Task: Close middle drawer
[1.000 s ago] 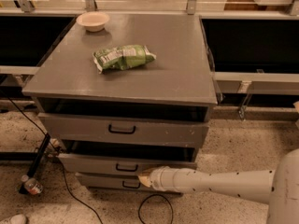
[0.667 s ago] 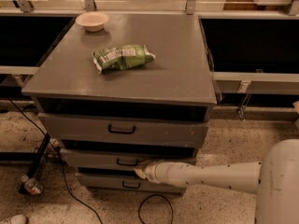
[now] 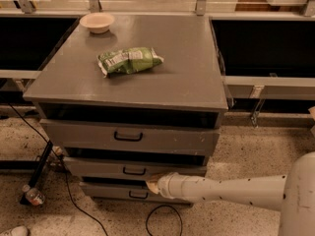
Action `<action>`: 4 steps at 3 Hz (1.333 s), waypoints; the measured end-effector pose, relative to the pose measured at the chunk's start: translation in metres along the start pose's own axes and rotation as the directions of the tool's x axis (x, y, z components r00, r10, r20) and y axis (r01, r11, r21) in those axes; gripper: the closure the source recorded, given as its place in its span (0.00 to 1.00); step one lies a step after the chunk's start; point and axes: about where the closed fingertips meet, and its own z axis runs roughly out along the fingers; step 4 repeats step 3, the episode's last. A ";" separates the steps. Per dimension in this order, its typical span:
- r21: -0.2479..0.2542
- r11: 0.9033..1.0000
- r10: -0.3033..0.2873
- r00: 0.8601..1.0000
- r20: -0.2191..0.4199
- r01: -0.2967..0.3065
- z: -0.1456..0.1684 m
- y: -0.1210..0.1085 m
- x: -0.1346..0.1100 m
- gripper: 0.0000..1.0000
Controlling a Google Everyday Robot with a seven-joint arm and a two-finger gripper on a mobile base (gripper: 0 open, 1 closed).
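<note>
The middle drawer is a wide grey drawer with a low front panel and a small black bar handle. It stands a little out from the grey cabinet, with a dark gap above it. My gripper, at the end of the white arm, reaches in from the lower right. Its tip is at the lower edge of the middle drawer's front, just right of the handle. It holds nothing that I can see.
The top drawer above also stands out; the bottom drawer sits below. A green snack bag and a pale bowl lie on the cabinet top. Black cables and a bottle are on the floor at the left.
My arm has barely moved and the gripper is still at the lower edge of the middle drawer's front. The bag and bowl have not moved.
</note>
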 end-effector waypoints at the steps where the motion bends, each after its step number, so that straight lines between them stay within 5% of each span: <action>1: 0.056 0.996 0.076 0.997 -0.022 -0.074 -0.048 -0.005 0.037 1.00; 2: 0.047 0.996 0.077 0.997 -0.031 -0.075 -0.049 0.001 0.044 0.97; 3: 0.047 0.996 0.077 0.997 -0.031 -0.075 -0.049 0.001 0.044 0.74; 4: 0.047 0.996 0.077 0.997 -0.031 -0.075 -0.049 0.001 0.044 0.74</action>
